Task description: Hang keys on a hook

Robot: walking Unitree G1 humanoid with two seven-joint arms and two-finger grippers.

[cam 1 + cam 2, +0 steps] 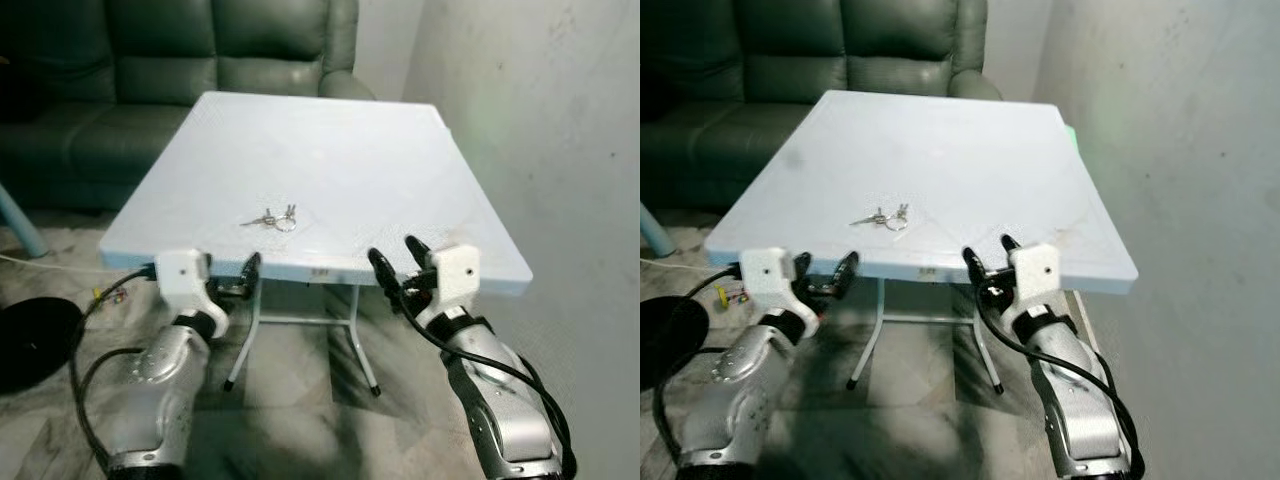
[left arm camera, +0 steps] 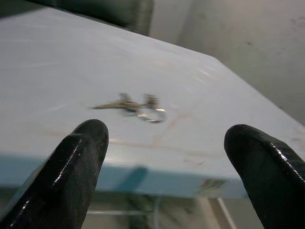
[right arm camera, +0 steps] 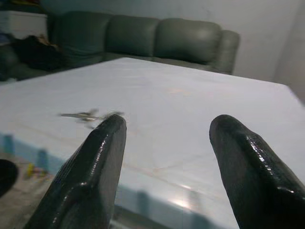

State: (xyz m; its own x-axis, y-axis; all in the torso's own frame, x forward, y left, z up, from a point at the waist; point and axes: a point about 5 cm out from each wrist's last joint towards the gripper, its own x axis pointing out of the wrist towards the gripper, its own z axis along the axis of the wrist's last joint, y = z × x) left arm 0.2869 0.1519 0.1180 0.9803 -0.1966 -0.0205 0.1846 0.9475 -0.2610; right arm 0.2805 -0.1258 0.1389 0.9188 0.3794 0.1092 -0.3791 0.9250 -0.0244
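Right gripper (image 1: 393, 256): nearest the head camera at about 5 o'clock; two long black fingers spread apart, holding nothing, tips level with the near table edge.
Left gripper (image 1: 232, 276): at about 7 o'clock, just above the near table edge; wrist view shows both black fingers (image 2: 76, 167) set wide apart, nothing between them.
Keys (image 1: 272, 217): small bunch of thin silver metal keys on a wire ring, lying flat on the pale blue square table top (image 1: 330, 160), near its front edge, between the two grippers and beyond their tips.
Table: folding type, white metal legs (image 1: 355, 335) beneath; dark green leather sofa (image 1: 200, 45) behind at 12 o'clock.
Handling (judgement): light, rigid, thin; likely to slide on the smooth top. Lying flat leaves little to pinch. Best hold looks like the ring end.
Hook: none identified.
Progress (judgement): keys not yet touched.
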